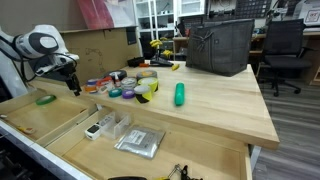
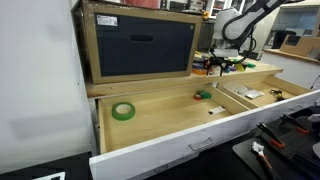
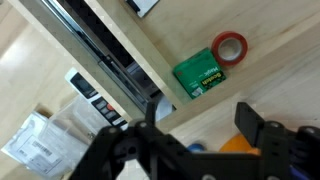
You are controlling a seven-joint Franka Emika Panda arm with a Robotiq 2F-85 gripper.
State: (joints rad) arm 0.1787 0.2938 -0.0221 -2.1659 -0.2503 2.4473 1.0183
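The gripper (image 3: pixel 198 118) is filling the bottom of the wrist view, its two dark fingers standing well apart with nothing pinched between them, so it is hanging open. In an exterior view it is hovering over the end of the wooden table (image 1: pixel 225 115), close to a cluster of tape rolls (image 1: pixel 125 85).

Just ahead of the fingers a green box (image 3: pixel 200 74) is lying flat in an open drawer, near the edge. A red tape roll (image 3: pixel 232 47) is sitting right at its corner, seemingly touching it. Past that edge another compartment is showing a pale remote-like bar (image 3: pixel 88 92) and a clear plastic bag (image 3: pixel 30 140).

I am thinking the edge is the main worry. A finger coming down off-centre could be shoving the box sideways instead of straddling it, jamming it against the drawer wall. The red roll is crowding one side too; a fingertip landing on it could be sending it rolling or blocking the jaws from closing square.

The box is carrying pale lettering on its top, and it is reading "Scotch Magic". No brand or label anywhere else is coming through legibly.
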